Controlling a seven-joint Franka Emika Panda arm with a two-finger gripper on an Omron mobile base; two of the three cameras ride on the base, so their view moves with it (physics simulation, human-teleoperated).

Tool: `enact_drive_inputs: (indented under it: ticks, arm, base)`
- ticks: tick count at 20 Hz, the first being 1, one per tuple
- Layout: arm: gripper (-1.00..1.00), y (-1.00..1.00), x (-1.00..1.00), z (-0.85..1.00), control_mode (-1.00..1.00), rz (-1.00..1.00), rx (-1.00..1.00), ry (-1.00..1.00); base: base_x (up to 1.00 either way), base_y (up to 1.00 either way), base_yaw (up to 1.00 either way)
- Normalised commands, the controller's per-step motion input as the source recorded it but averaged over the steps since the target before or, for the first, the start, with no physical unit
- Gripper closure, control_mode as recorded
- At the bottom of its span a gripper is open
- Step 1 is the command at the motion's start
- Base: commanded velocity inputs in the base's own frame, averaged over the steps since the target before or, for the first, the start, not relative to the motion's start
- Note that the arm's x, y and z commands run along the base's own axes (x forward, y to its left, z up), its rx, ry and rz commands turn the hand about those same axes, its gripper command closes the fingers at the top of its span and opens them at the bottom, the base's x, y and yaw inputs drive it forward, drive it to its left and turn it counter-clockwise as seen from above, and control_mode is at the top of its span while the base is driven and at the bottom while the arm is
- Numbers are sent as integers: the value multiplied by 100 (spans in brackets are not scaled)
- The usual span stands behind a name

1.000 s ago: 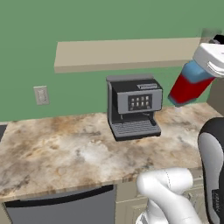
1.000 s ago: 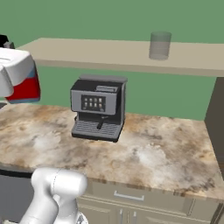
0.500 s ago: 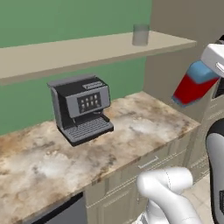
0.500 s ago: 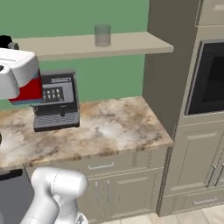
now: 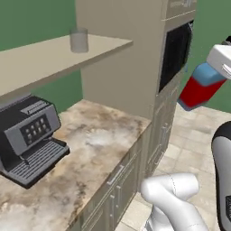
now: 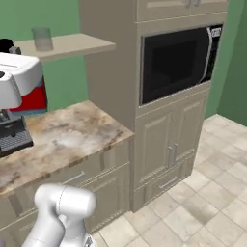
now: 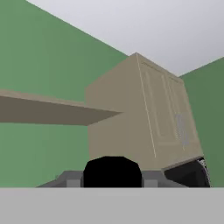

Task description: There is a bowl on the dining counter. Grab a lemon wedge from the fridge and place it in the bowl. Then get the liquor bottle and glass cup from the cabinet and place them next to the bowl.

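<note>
green walls (image 6: pixel 67 72), tiled floor (image 6: pixel 207 202), marbled worktop (image 5: pixel 90 153)

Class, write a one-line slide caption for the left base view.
The hand carries the liquor bottle past the marbled worktop, while the glass cup waits on the shelf above the coffee machine.

base views flank arm, share worktop (image 5: pixel 99 149) | hand view upward

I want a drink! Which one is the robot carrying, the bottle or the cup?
The liquor bottle, blue on top and red below, is in the hand. The clear glass cup stands alone on the shelf.
</note>
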Motion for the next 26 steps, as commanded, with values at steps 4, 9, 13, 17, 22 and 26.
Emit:
enact_drive_inputs:
  ticks: [4,9,13,17,22,26]
  arm:
    - [100,0,0,0,100,0,0,0]
    - [100,0,0,0,100,0,0,0]
    - [100,0,0,0,100,0,0,0]
    - [100,0,0,0,100,0,0,0]
    - [100,0,0,0,100,0,0,0]
    - [100,0,0,0,100,0,0,0]
  base:
    - [-26,2,-71]
    - [-23,0,-71]
    - [-17,0,-70]
    - [-6,0,-71]
    - [1,-16,-69]
    - [26,-26,-62]
